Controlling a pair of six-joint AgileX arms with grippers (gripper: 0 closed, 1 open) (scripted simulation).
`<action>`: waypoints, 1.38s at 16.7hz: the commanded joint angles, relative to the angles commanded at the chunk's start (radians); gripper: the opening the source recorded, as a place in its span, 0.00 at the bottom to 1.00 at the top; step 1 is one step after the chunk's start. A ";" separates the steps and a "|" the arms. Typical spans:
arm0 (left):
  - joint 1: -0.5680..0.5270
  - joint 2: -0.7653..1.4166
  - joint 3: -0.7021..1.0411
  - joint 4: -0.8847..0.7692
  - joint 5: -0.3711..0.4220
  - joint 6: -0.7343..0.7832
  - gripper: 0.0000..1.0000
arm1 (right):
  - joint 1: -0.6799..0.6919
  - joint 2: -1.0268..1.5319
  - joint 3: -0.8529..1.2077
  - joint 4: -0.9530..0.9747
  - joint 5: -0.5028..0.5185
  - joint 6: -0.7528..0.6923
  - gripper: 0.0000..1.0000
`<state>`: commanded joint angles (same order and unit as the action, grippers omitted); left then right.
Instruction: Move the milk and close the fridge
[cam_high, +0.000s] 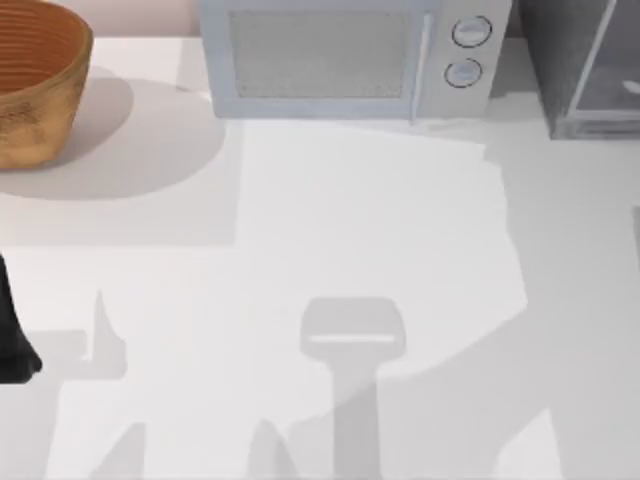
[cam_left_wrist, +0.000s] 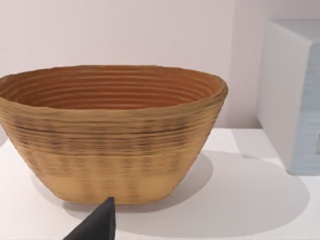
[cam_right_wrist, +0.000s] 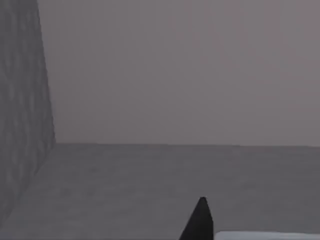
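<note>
White table (cam_high: 300, 250) | fridge (cam_high: 580, 60) back right | both jaws' state: cannot tell

The basket (cam_left_wrist: 112, 135) looks like ribbed woven wicker, the microwave (cam_high: 350, 60) smooth matt plastic, the fridge (cam_high: 585, 65) perhaps speckled metal.

Basket (cam_high: 35, 80) left, microwave (cam_high: 345, 60) middle (rear), fridge (cam_high: 585, 65) right.

Wide open white table (cam_high: 330, 250) through the middle and near side, free passage left to right. Along the far edge it's crowded: wicker basket (cam_high: 35, 80) at far left, white microwave (cam_high: 345, 60) centre, grey fridge (cam_high: 585, 65) far right. Narrow gaps separate them.
</note>
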<state>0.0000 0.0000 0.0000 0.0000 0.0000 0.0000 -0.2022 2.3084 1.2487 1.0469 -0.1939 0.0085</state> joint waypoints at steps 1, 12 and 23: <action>0.000 0.000 0.000 0.000 0.000 0.000 1.00 | -0.003 0.003 0.003 -0.002 0.000 0.001 0.00; 0.000 0.000 0.000 0.000 0.000 0.000 1.00 | -0.003 0.003 0.003 -0.002 0.000 0.001 0.08; 0.000 0.000 0.000 0.000 0.000 0.000 1.00 | -0.003 0.003 0.003 -0.002 0.000 0.001 0.90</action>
<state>0.0000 0.0000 0.0000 0.0000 0.0000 0.0000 -0.2051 2.3113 1.2516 1.0453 -0.1939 0.0096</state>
